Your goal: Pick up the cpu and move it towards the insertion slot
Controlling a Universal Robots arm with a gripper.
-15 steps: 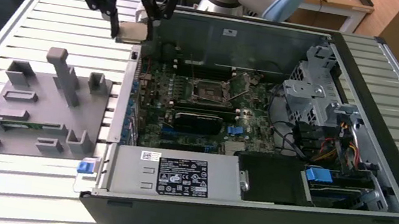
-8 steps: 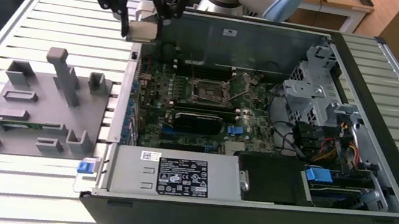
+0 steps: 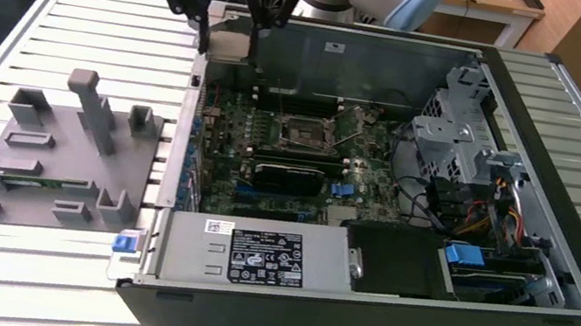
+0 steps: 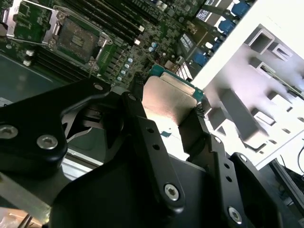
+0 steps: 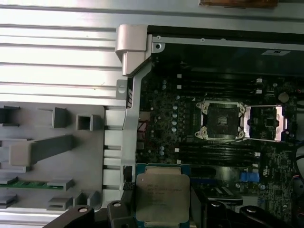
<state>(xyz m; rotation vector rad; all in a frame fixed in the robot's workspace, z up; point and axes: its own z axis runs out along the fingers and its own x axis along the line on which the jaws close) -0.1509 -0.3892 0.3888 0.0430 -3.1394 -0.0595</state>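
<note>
Looking at the exterior view, we see our tool (image 3: pixel 231 25) raised above the open computer case's (image 3: pixel 557 261) back corner, on the slatted table (image 3: pixel 90 23). In the second wrist view it clenches the cpu (image 4: pixel 168 102). In the first wrist view the insertion slot (image 5: pixel 222 120) lies well apart.

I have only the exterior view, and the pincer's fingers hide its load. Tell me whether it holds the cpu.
Observer: Yes. In both wrist views the pincer is shut on the cpu, metal top showing.
Operator: Report the insertion slot.
Observer: In the first wrist view the insertion slot is bare, with its metal frame flipped open beside it.
Operator: Say whether the chip is over it.
Observer: No. It hangs apart from the slot, near the case wall.
</note>
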